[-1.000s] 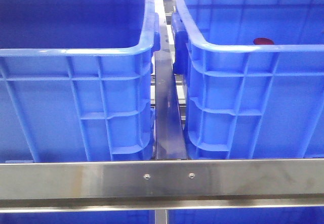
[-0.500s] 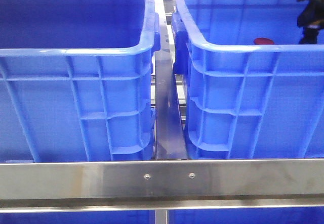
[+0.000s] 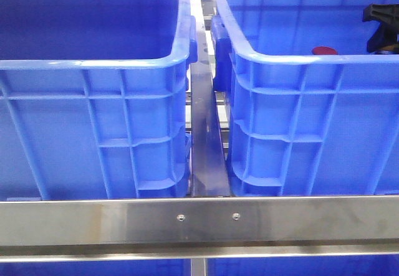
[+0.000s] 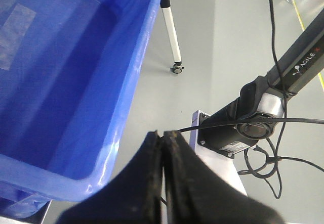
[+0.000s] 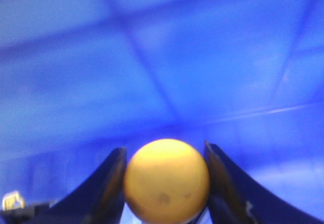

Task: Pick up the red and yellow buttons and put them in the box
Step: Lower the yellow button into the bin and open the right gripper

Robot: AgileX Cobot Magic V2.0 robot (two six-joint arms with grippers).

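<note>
Steel frame rail [image 3: 199,220] across the front; narrow steel channel [image 3: 204,145] between two blue crates. Left crate [image 3: 93,126] and right box [image 3: 312,126] side by side, apart. Grey floor [image 4: 202,57] beside the rig, with a white castor leg [image 4: 171,32] and black cables [image 4: 263,168].

Red button [image 3: 324,51] inside the box, just behind its near rim. Yellow button [image 5: 167,181] pinched between the right gripper [image 5: 166,183] fingers, over blurred blue plastic. Left gripper [image 4: 164,183] pressed together, holding nothing, outside the crate's rim.

Compared with half a second ago: right gripper lower in the box, near its right wall; red button unmoved.
</note>
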